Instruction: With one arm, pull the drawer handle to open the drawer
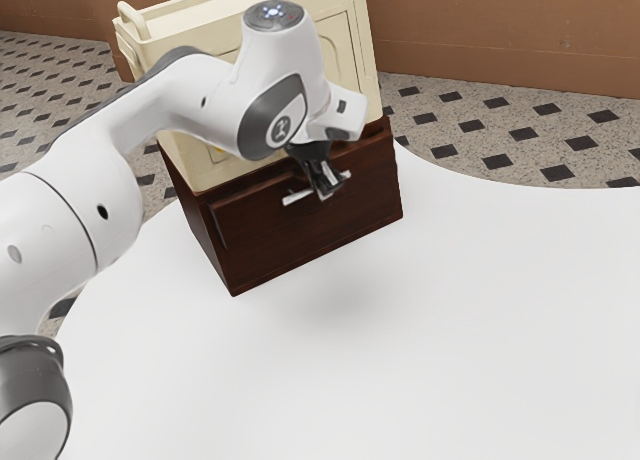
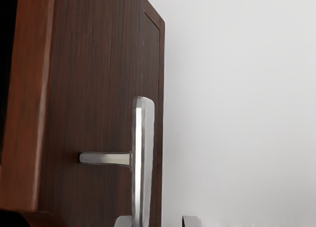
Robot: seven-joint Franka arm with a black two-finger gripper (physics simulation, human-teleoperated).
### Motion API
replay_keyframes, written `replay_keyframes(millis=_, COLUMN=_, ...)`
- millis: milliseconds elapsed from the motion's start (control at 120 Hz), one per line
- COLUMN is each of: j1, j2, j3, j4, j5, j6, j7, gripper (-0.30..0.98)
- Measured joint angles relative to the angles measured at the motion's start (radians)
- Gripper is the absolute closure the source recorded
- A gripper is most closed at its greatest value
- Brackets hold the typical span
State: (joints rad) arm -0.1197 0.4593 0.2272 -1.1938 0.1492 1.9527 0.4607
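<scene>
In the exterior view my gripper [image 1: 328, 187] is at the silver bar handle [image 1: 296, 196] on the front of the dark wooden drawer [image 1: 310, 230]. From the wrist view, the gripper [image 2: 157, 221] is open, its two fingertips wide apart. The handle [image 2: 139, 158] runs between them, close beside one fingertip and with a gap to the other. Its short stem joins the bar to the brown drawer front [image 2: 98, 89]. No opening at the drawer can be made out.
A cream-coloured case [image 1: 185, 55] with a raised handle rests above the dark wooden cabinet, behind my arm. The white rounded table [image 1: 480, 320] extends in front of the cabinet and toward the exterior view's right.
</scene>
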Motion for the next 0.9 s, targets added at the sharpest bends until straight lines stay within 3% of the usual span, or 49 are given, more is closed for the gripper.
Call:
replay_keyframes(millis=383, j1=-0.020, j2=-0.039, j3=-0.023, j4=-0.038, j5=-0.013, j6=-0.026, j7=-0.029, gripper=0.78)
replay_keyframes(millis=900, j1=-0.023, j2=-0.107, j3=-0.090, j4=-0.118, j5=-0.014, j6=-0.064, j7=-0.061, gripper=0.79)
